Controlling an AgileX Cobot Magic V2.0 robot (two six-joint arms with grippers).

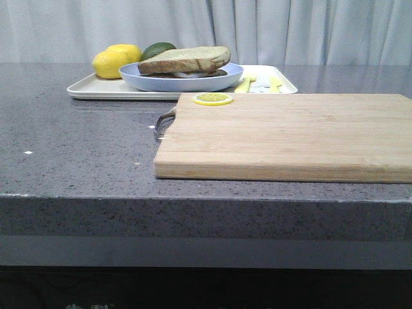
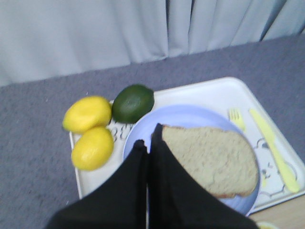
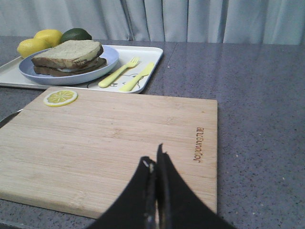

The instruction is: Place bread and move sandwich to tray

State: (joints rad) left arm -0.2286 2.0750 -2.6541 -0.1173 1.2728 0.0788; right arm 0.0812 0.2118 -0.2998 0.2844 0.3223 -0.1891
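The sandwich (image 1: 185,60) lies on the pale-blue plate (image 1: 148,80), which stands on the cream tray (image 1: 96,89) at the back left. The thick bread slice (image 2: 209,160) is its top layer; a bit of white egg shows under it. My left gripper (image 2: 147,139) is shut and empty, hovering above the plate (image 2: 181,117) at the sandwich's edge. My right gripper (image 3: 153,160) is shut and empty above the near part of the cutting board. The sandwich (image 3: 66,55) and tray (image 3: 147,55) also show in the right wrist view. Neither gripper shows in the front view.
A wooden cutting board (image 1: 283,135) with a metal handle (image 1: 162,124) and a lemon-slice piece (image 1: 213,98) lies in front of the tray. Two lemons (image 1: 116,61), a green fruit (image 1: 158,49), a yellow fork (image 3: 119,74) and knife (image 3: 138,76) share the tray.
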